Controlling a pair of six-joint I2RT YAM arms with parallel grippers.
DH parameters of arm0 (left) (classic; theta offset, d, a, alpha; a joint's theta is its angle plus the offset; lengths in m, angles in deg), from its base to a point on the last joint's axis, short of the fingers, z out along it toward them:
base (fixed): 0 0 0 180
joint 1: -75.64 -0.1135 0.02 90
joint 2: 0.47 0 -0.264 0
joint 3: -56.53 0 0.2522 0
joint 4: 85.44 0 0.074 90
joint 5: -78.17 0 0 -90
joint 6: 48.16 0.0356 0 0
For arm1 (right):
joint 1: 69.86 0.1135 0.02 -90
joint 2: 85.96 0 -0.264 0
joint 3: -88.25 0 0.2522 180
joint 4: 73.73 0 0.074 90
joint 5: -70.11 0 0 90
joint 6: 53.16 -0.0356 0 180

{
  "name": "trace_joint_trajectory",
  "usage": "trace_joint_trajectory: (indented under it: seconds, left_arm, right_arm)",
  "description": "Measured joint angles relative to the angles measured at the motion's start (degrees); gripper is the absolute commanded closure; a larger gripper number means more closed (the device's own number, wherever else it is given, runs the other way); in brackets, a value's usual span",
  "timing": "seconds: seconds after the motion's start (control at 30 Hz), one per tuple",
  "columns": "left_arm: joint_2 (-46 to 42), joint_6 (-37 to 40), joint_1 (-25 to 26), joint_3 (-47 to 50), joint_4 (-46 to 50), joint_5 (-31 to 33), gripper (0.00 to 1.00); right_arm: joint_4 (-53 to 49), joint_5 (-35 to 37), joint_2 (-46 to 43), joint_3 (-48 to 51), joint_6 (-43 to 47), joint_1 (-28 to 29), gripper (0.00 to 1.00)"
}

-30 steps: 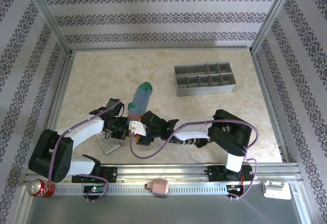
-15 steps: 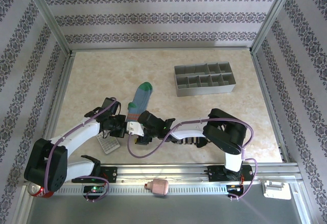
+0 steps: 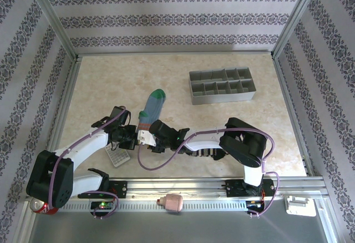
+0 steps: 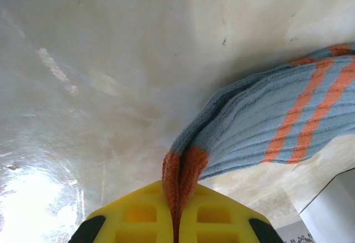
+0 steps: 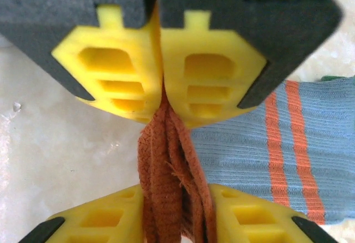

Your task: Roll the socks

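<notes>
The blue-grey sock [image 3: 153, 104] is lying near the middle of the surface [image 3: 100, 82], with its green toe pointing away from the arms. Its orange cuff [image 3: 145, 125] is reaching toward them. The left end effector [image 3: 141, 137] and the right end effector [image 3: 152, 141] are meeting there. In the left wrist view the left end effector [image 4: 176, 193] is pinching the bunched cuff [image 4: 178, 171] between its yellow pads [image 4: 133, 215]. In the right wrist view the right end effector [image 5: 176, 212] is closing around the same cuff [image 5: 166, 160] from the opposite side.

A calculator [image 3: 117, 157] is lying just beside the left arm, close to the near rail [image 3: 211, 185]. The striped sock [image 3: 206, 152] is lying under the right forearm. A grey divided tray [image 3: 223, 85] is sitting well apart at the far right. Bare surface is stretching out left of the sock and beyond it, up to the metal frame. A red can [image 3: 43, 204] is lying at the near left corner.
</notes>
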Motion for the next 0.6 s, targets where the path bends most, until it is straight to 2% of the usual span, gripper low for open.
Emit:
trace_joint_trajectory:
  seconds: [0.1, 0.2, 0.4, 0.5, 0.53, 0.6]
  left_arm:
    - [0.24, 0.0, -0.09, 0.2, -0.11, 0.0, 1.0]
    - [0.48, 0.0, -0.09, 0.22, -0.2, 0.0, 1.0]
    - [1.36, 0.0, -0.09, 0.22, -0.24, 0.02, 1.0]
    - [1.36, 0.0, -0.09, 0.22, -0.24, 0.04, 1.0]
    - [1.36, 0.0, -0.09, 0.22, -0.24, 0.04, 0.98]
    - [1.36, 0.13, -0.09, 0.22, -0.24, 0.07, 0.81]
  right_arm:
    - [0.02, -0.02, 0.0, 0.0, -0.28, 0.0, 0.64]
    - [-0.04, -0.04, 0.0, -0.02, -0.59, 0.0, 0.75]
    - [-0.37, -0.33, 0.0, -0.85, -0.7, -0.02, 0.88]
    - [-0.55, -0.52, 0.0, -0.96, -1.11, -0.02, 1.0]
    - [-0.76, -0.66, 0.0, -1.01, -1.29, -0.02, 1.0]
    - [-1.49, -1.29, -0.11, -1.16, -2.27, -0.04, 1.0]
